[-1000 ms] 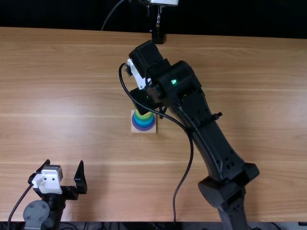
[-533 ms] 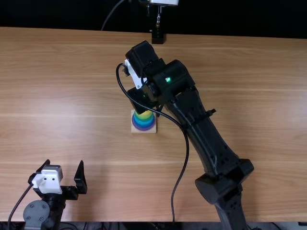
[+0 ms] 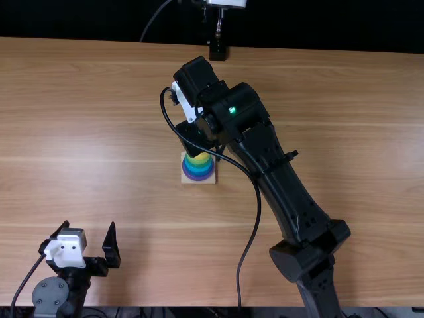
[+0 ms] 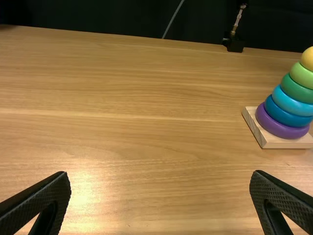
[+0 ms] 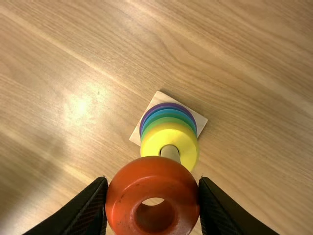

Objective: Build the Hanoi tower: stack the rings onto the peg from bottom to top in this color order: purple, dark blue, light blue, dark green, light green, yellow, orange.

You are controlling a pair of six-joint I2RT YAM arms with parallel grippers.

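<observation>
fingers (image 5: 217,210) of the right hand (image 3: 195,138) pinch the orange ring (image 5: 154,174).

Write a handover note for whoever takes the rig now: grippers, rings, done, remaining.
Left gripper: open, empty, at the table's near left.
Right gripper: shut on the orange ring, which is off the peg.
Stacked in order, bottom up: purple, dark blue, light blue, dark green, light green, yellow.
Remaining: lower the orange ring onto the peg, then open the right gripper.

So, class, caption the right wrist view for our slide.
Orange ring in the right gripper, yellow ring topmost on the peg beyond.
</observation>
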